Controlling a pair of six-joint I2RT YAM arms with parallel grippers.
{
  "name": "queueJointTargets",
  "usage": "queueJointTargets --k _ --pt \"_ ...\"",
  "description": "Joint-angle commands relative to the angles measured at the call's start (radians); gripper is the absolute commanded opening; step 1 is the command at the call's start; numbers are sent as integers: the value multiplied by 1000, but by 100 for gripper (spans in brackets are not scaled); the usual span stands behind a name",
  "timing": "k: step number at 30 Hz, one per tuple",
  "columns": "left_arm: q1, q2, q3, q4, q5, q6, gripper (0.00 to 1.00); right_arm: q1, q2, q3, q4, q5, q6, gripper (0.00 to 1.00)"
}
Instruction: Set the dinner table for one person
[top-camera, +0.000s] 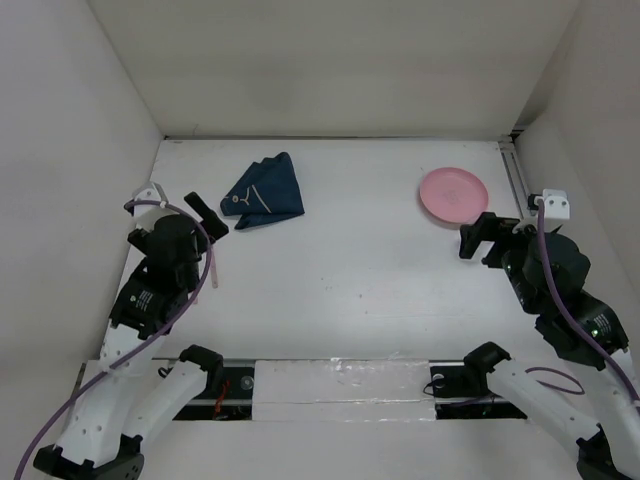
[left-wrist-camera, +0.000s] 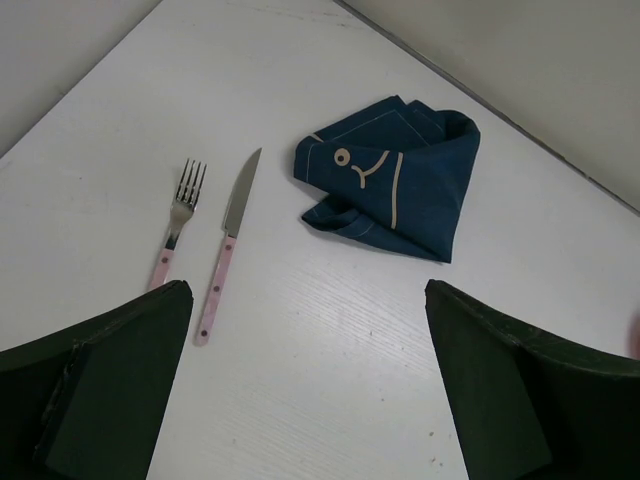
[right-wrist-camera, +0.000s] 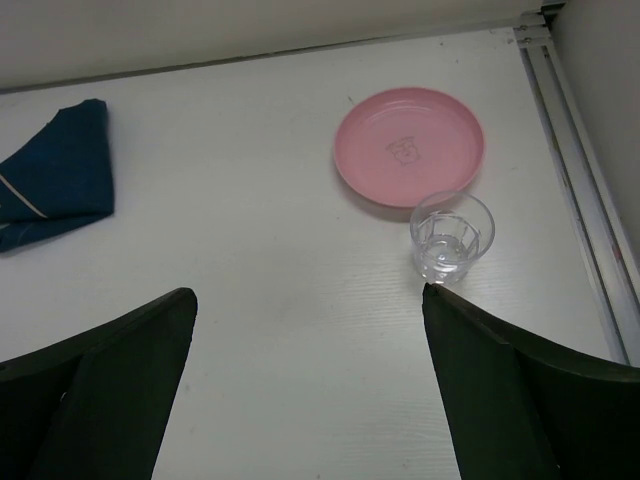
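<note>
The white dinner table (top-camera: 360, 270) fills the top view. A folded navy cloth with a fish drawing (top-camera: 268, 192) lies at the back left, and shows in the left wrist view (left-wrist-camera: 395, 185). A pink-handled fork (left-wrist-camera: 174, 222) and knife (left-wrist-camera: 227, 245) lie side by side left of it. A pink plate (top-camera: 455, 194) sits at the back right, with a clear glass (right-wrist-camera: 452, 236) just in front of it (right-wrist-camera: 408, 146). My left gripper (top-camera: 205, 215) is open and empty, short of the cutlery (left-wrist-camera: 305, 400). My right gripper (top-camera: 482, 238) is open and empty, short of the glass (right-wrist-camera: 305, 400).
White walls close in the table on the left, back and right. A metal rail (top-camera: 514, 172) runs along the right edge beside the plate. The arm bases and cables (top-camera: 340, 385) sit at the near edge.
</note>
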Motion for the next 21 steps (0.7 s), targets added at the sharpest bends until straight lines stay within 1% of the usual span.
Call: queueJointTargets --k 1,4,8,9,12,13,15,16,17,18,19,20,21 --pt "0 -22 -6 31 -10 -1 100 0 -16 40 1 31 17 100" --pt "0 -22 -6 31 -1 -10 100 0 -27 31 1 22 17 100" --pt "0 -13 30 31 68 -44 100 0 -49 31 1 3 17 100" --pt "0 -13 30 31 122 -90 100 0 -49 20 12 3 17 100" --pt "0 56 58 59 238 -212 100 0 -73 -21 47 -50 17 100" --pt "0 79 58 88 259 -293 100 0 -84 -31 58 -67 17 100" --pt "0 174 67 114 259 -369 100 0 -93 -51 91 -121 17 100" --pt "27 270 96 123 244 -427 100 0 -93 -75 105 -161 17 100" --pt "69 333 96 134 272 -428 100 0 -93 -89 119 -176 17 100" --pt "119 399 159 125 321 -443 100 0 -93 -103 131 -192 17 100" --pt "167 464 191 114 414 -454 100 0 -81 -121 142 -208 17 100" --pt "225 583 248 114 435 -478 100 0 -81 -121 142 -240 26 100" --pt "245 639 282 103 444 -493 100 0 -66 -135 142 -254 26 100"
